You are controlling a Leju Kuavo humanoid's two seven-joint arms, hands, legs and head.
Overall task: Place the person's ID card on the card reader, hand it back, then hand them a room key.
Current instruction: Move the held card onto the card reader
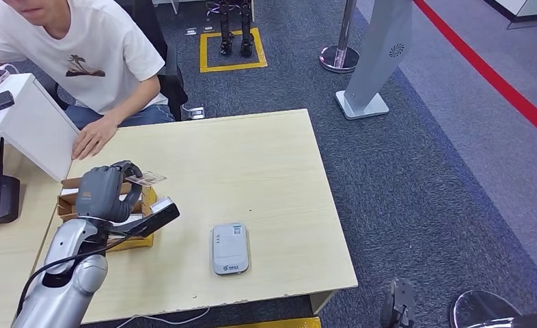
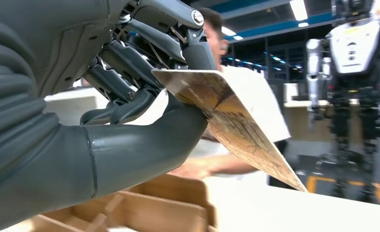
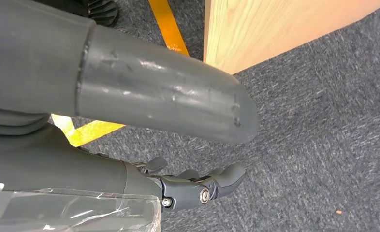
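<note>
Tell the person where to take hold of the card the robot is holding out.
Take the card by its free far end, coming from the person's side: the left hand pinches the near edge between thumb and fingers, and the rest juts out flat, tilted downward, with nothing around it.

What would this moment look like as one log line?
left hand: pinches card above box | right hand: empty | reader: bare

The left hand [image 2: 130, 116] looks like matt grey plastic with a ribbed cover; its dark fingers [image 2: 125, 58] show metal pins. Between them and the thumb sits a card [image 2: 226, 121], thin and stiff with a printed, brownish, slightly glossy face. Below the fingers, a divided cardboard box [image 2: 144, 208] stands on the smooth pale wood-look bench [image 1: 252, 171]. The floor carpet [image 3: 323, 145] is rough grey.
</note>
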